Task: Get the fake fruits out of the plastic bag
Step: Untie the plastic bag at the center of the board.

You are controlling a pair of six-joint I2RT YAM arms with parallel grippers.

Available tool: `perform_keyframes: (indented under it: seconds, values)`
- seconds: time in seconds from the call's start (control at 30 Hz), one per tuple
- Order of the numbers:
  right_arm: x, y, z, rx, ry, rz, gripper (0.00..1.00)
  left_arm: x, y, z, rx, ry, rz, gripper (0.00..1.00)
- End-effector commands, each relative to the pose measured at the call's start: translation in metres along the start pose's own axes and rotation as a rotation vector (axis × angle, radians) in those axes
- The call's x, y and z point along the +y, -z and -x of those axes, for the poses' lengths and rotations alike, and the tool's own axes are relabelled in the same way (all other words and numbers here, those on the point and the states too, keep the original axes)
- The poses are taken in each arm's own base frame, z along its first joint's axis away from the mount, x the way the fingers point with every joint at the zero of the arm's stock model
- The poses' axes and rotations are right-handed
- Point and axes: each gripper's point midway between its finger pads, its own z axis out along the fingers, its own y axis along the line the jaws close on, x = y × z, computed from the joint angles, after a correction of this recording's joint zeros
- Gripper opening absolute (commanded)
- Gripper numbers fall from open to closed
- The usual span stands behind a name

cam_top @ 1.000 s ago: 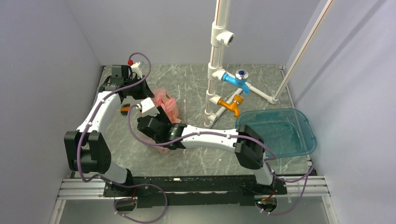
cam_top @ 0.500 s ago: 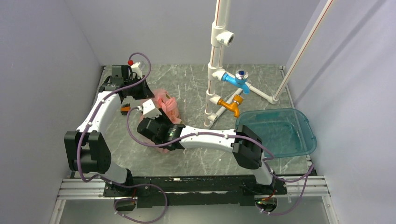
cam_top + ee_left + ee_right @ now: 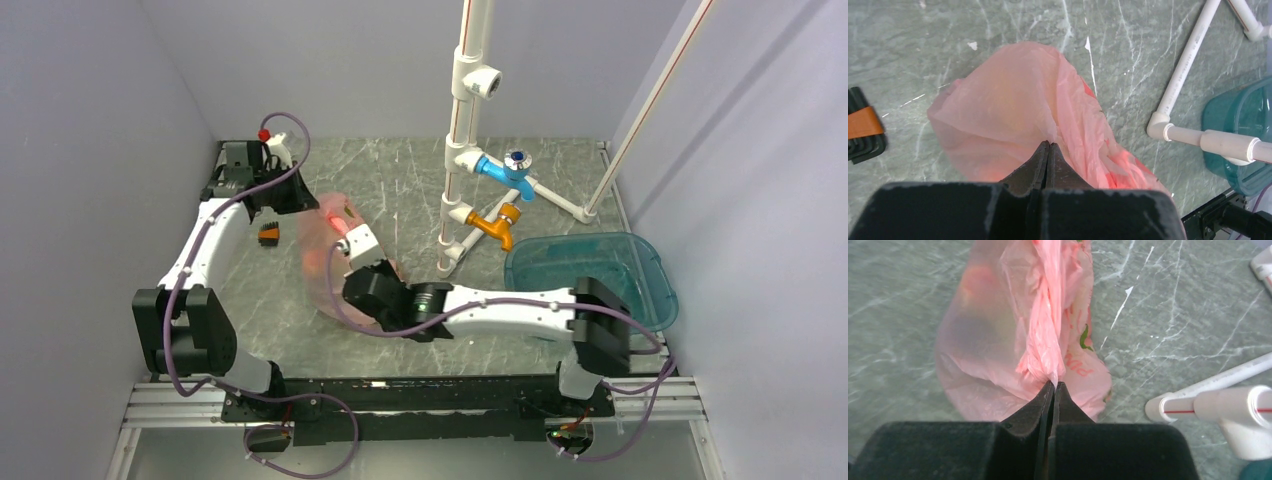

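Note:
The pink plastic bag (image 3: 322, 255) lies stretched on the marble table between my two grippers. In the left wrist view my left gripper (image 3: 1048, 144) is shut, pinching a fold of the bag (image 3: 1008, 105) at its near edge. The right gripper (image 3: 1053, 384) is shut on a twisted bunch of the bag (image 3: 998, 330). The fake fruits stay inside: a dark shape (image 3: 968, 340) and an orange-pink one (image 3: 975, 277) show dimly through the film. From above, the left gripper (image 3: 300, 203) is at the bag's far end and the right gripper (image 3: 345, 268) at its near right side.
A teal see-through tub (image 3: 640, 262) stands at the right. A white pipe stand with a blue tap (image 3: 512, 170) and an orange tap (image 3: 495, 225) rises to the right of the bag. A small black and orange object (image 3: 268, 234) lies left of the bag.
The right gripper has shut on the bag and its arm has drawn back to the right. The left arm has shifted only slightly to the left, and the bag is pulled out longer.

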Motion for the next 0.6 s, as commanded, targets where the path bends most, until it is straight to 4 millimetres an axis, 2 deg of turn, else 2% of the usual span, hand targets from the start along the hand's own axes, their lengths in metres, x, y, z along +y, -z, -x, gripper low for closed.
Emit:
perform_keyframes:
  seconds: [0.0, 0.1, 0.2, 0.3, 0.47, 0.5, 0.57]
  values:
    - [0.000, 0.026, -0.002, -0.059, -0.138, 0.096, 0.00, 0.008, 0.016, 0.026, -0.102, 0.008, 0.008, 0.00]
    - [0.001, 0.033, -0.025, -0.050, -0.188, 0.161, 0.00, 0.014, 0.018, 0.028, -0.113, 0.023, 0.014, 0.00]
    - [0.010, 0.040, -0.042, -0.049, -0.247, 0.255, 0.00, 0.016, 0.019, 0.029, -0.120, 0.020, 0.013, 0.00]
    - [0.014, 0.046, -0.053, -0.046, -0.276, 0.301, 0.00, 0.016, 0.017, 0.028, -0.115, 0.012, 0.006, 0.00]
    - [0.012, 0.042, -0.051, -0.048, -0.253, 0.272, 0.00, 0.019, 0.017, 0.026, -0.115, -0.029, 0.026, 0.00]
    - [0.012, 0.041, -0.047, -0.050, -0.249, 0.263, 0.00, 0.020, 0.017, 0.025, -0.116, -0.040, 0.038, 0.02]
    - [0.014, 0.042, -0.036, -0.060, -0.250, 0.266, 0.00, 0.022, 0.018, 0.024, -0.111, -0.059, 0.061, 0.12]
